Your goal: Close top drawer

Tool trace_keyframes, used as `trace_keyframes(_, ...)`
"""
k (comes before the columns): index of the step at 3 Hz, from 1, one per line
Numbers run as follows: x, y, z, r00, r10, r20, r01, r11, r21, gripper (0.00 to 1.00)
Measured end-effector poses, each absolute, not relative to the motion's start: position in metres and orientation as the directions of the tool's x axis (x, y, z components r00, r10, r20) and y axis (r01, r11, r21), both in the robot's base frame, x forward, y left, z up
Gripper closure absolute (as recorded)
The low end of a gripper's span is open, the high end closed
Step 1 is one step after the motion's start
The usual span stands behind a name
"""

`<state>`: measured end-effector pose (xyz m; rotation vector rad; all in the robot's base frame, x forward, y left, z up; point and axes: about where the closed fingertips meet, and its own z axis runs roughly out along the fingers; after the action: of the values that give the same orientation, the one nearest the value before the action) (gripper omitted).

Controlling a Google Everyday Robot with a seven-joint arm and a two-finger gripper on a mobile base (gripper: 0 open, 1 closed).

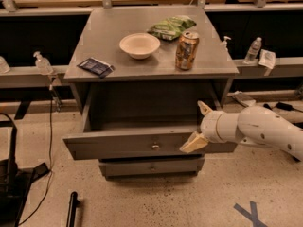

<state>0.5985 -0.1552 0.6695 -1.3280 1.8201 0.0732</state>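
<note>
The top drawer (118,146) of the grey cabinet stands pulled out, an empty deep box with a wide flat front and a small round knob (155,146). My gripper (199,126) is at the right end of the drawer front. It is open, with the fingers spread apart. The lower finger (193,144) lies against the front panel, and the upper finger (204,109) sits above the drawer's rim, inside the opening. The white arm reaches in from the right.
On the cabinet top (109,41) are a white bowl (139,45), a drink can (187,49), a green bag (171,26) and a dark packet (96,66). A narrower drawer front (151,167) sits below. Bottles stand on the side shelves, and cables lie on the floor at the left.
</note>
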Motion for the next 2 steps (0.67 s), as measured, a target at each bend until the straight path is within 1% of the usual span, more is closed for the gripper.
trace_keyframes(1,0.599,-0.155,0.669,-0.065,-0.751,-0.657,-0.801,0.432,-0.414,0.00)
trace_keyframes(2,0.622,-0.158,0.674,-0.065,-0.730,-0.680,-0.790,0.454,-0.412,0.00)
